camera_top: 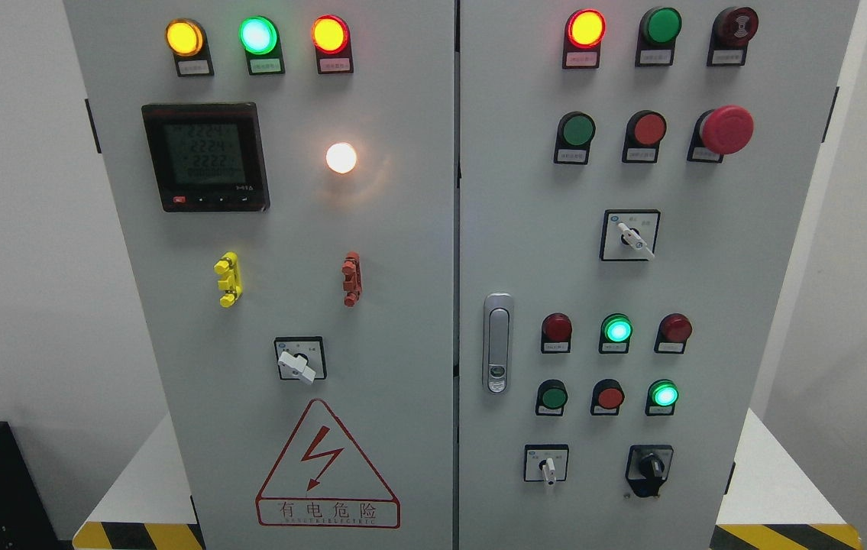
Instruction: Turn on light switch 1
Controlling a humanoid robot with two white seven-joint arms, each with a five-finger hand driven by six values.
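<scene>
- Neither hand nor arm shows, so their pose cannot be told
- The white lamp glows on the grey cabinet's left door, above the rotary switch

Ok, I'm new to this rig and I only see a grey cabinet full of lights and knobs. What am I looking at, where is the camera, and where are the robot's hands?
This is the one picture, taken from the camera on the robot's head, looking straight at an electrical cabinet with two doors. Neither robot hand is in view, so nothing is held.

On the left door: three lit lamps along the top, yellow, green and red, a meter screen, a glowing white lamp, a yellow handle, a red handle, a white turn knob and a warning triangle.

On the right door: rows of round lamps and buttons, a big red mushroom button, a door latch and three more turn knobs. The labels are too small to read, so I cannot tell which one is switch 1.
</scene>
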